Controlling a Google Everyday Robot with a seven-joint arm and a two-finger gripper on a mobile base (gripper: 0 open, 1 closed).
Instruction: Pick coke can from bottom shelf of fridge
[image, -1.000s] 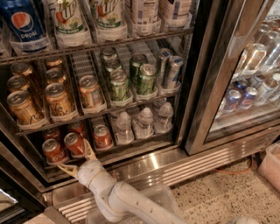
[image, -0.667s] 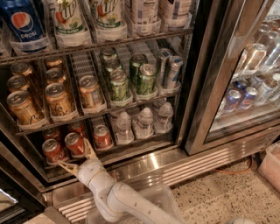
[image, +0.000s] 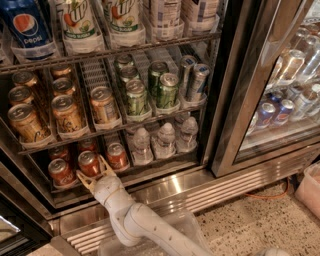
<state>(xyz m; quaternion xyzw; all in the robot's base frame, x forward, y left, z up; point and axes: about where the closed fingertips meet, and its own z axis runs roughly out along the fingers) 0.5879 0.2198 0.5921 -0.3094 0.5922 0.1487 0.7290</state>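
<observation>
Your arm (image: 131, 223) has crept only slightly forward over the last second, bringing its wrist a touch nearer the rack. The fridge (image: 170, 186) fills most of your view. Its bottom shelf (image: 159, 165) carries red cans on the left and small water bottles (image: 165, 140) on the right. Your gripper (image: 93, 172) sits at the shelf's front edge, fingers spread wide and gripping nothing. They straddle the middle front coke can (image: 88, 161), which stands upright between two red neighbours.
</observation>
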